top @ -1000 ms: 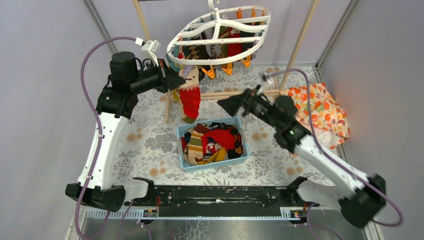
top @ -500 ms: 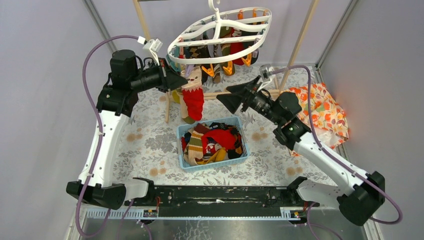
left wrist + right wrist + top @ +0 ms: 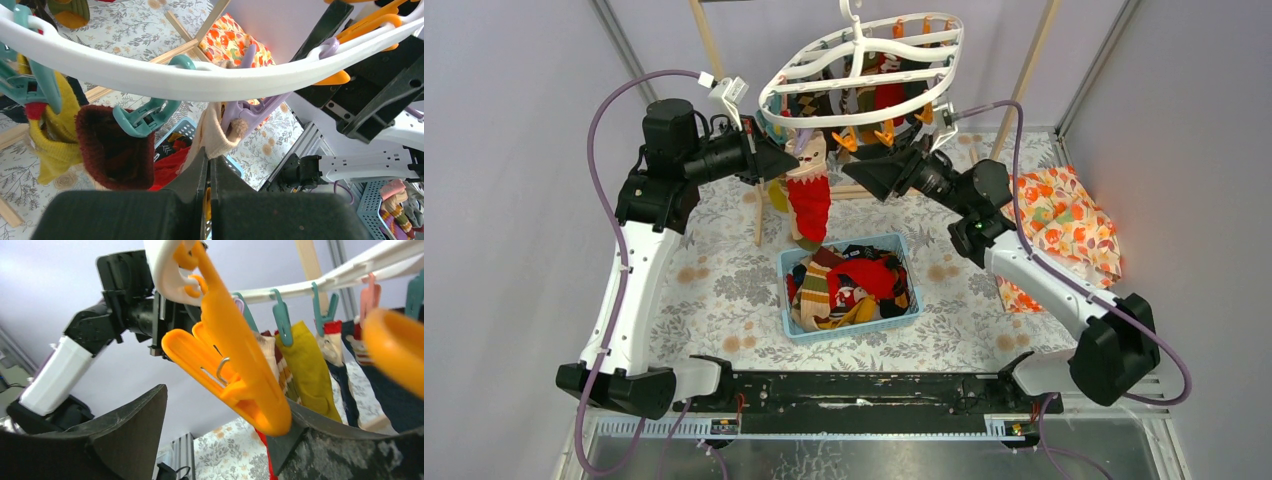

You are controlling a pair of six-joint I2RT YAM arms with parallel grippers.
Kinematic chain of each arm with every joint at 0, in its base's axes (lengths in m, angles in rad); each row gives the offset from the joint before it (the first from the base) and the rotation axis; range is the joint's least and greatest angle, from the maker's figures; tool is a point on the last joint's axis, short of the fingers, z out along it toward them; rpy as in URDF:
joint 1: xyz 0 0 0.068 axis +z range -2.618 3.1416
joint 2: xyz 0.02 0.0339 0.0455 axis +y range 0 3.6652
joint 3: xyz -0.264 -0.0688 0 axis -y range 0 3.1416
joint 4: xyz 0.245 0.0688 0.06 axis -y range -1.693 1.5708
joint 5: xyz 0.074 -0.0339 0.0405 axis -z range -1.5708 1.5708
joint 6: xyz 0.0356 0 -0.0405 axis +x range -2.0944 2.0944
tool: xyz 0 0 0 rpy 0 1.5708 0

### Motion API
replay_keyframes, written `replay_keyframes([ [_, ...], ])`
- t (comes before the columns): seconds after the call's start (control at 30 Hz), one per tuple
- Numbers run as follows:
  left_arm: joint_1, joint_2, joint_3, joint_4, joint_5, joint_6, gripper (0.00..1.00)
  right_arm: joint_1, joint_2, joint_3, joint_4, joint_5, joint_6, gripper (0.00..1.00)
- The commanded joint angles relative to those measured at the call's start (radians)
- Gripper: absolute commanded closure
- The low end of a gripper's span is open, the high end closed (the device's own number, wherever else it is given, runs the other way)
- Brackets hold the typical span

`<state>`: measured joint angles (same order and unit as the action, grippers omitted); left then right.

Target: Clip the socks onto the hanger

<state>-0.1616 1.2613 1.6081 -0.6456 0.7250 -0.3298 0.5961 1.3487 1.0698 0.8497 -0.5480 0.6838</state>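
1. One large white plastic oval hanger [image 3: 861, 62] with cross spokes hangs by its hook between two slanted wooden rails [image 3: 1027, 75], above the flower-patterned bench [image 3: 714, 285]. Hung socks [image 3: 889, 95] in mixed colours dangle from its clips, too overlapped to count.
2. One blue plastic basket [image 3: 785, 300] stands on the bench below the hanger. It holds a heap of loose socks [image 3: 864, 280], red, striped and dark; their number cannot be told.
3. One orange floral cloth [image 3: 1069, 225] lies at the bench's right edge, beside the right arm [image 3: 1044, 285].
4. There are two arms. The right one and the left arm [image 3: 629, 270] both reach up to the hanger's near rim.
5. The left jaws are clenched on the cream cuff of one red sock [image 3: 809, 205], which hangs just above the basket. In the left wrist view the cuff lies against one lilac clip [image 3: 252, 112] on the rim. Beside it, one teal clip [image 3: 142, 117] sits at the top edge of a dark maroon sock [image 3: 117, 150], and one mustard yellow sock [image 3: 52, 145] hangs further left.
6. The right jaws are closing but still open, with one orange clip [image 3: 235, 375] hanging between them. It is clear of one finger and close to the other — whether it touches, I cannot tell.
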Motion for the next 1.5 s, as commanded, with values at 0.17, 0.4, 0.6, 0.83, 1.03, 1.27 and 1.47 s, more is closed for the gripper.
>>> replay_keyframes([
  [0.17,0.004,-0.007,0.037,0.014,0.016,0.006,1.0,-0.056,0.06,0.053,0.363,-0.132,0.26,0.31],
  [0.4,0.005,-0.012,0.036,0.014,0.019,0.006,1.0,-0.055,0.103,0.065,0.399,-0.131,0.302,0.33],
  [0.6,0.005,-0.015,0.038,0.014,0.022,0.005,1.0,-0.043,0.13,0.066,0.401,-0.109,0.303,0.35],
  [0.83,0.006,-0.021,0.039,0.003,0.018,0.014,1.0,-0.026,0.138,0.058,0.42,-0.037,0.281,0.46],
  [1.03,0.007,-0.024,0.043,-0.002,0.01,0.018,1.0,-0.017,0.134,0.044,0.436,0.003,0.28,0.67],
  [1.27,0.007,-0.024,0.045,-0.003,-0.006,0.012,0.88,0.024,0.115,0.029,0.376,0.048,0.22,0.85],
  [1.47,0.007,-0.03,0.07,-0.051,-0.062,0.031,0.5,0.112,0.029,0.008,0.118,0.319,-0.041,1.0],
])
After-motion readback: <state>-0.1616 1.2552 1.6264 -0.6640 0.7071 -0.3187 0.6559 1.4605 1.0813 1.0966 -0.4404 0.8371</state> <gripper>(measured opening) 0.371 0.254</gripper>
